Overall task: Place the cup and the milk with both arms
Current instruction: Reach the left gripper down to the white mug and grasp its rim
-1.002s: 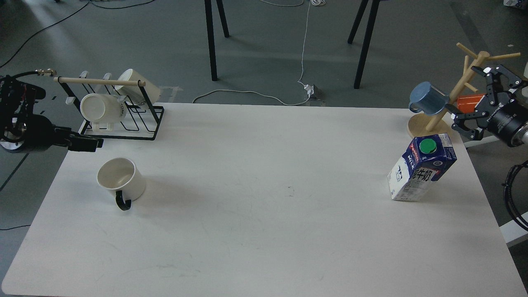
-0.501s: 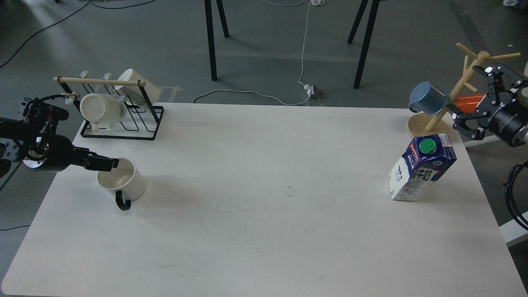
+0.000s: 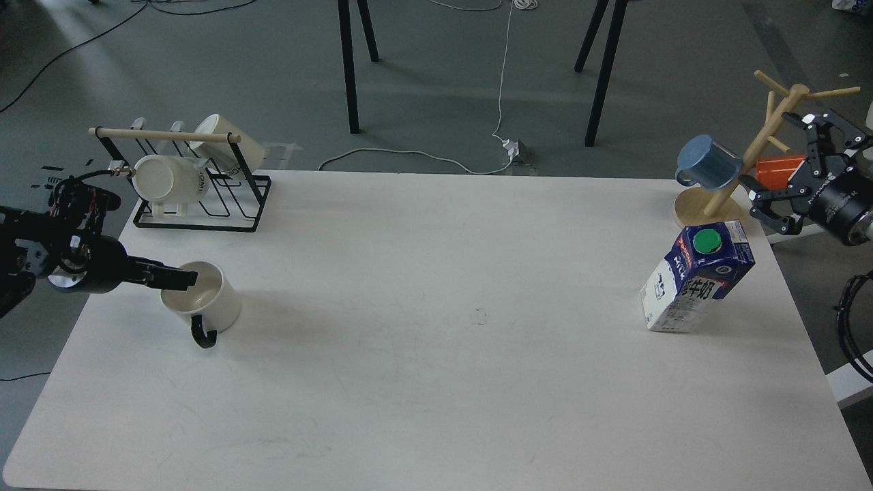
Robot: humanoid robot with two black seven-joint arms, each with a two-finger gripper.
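Observation:
The cup (image 3: 208, 300), cream-white with a black loop handle toward me, stands upright on the white table (image 3: 436, 354) at the left. My left gripper (image 3: 183, 277) comes in from the left, and its dark tip lies over the cup's left rim. Its fingers cannot be told apart. The milk (image 3: 697, 276), a dark-blue and white carton with a green cap, stands at the right. My right gripper (image 3: 777, 164) is open behind and to the right of the milk, apart from it, beside the mug tree.
A black wire rack (image 3: 232, 204) with cream lettered mugs (image 3: 167, 179) stands at the back left, just behind my left arm. A wooden mug tree (image 3: 767, 136) at the back right holds a blue mug (image 3: 709, 162) and an orange mug (image 3: 777, 166).
My left gripper has moved down and right, from beside the rack to the cup's left rim. The right gripper has not moved. Cup and milk have not moved.

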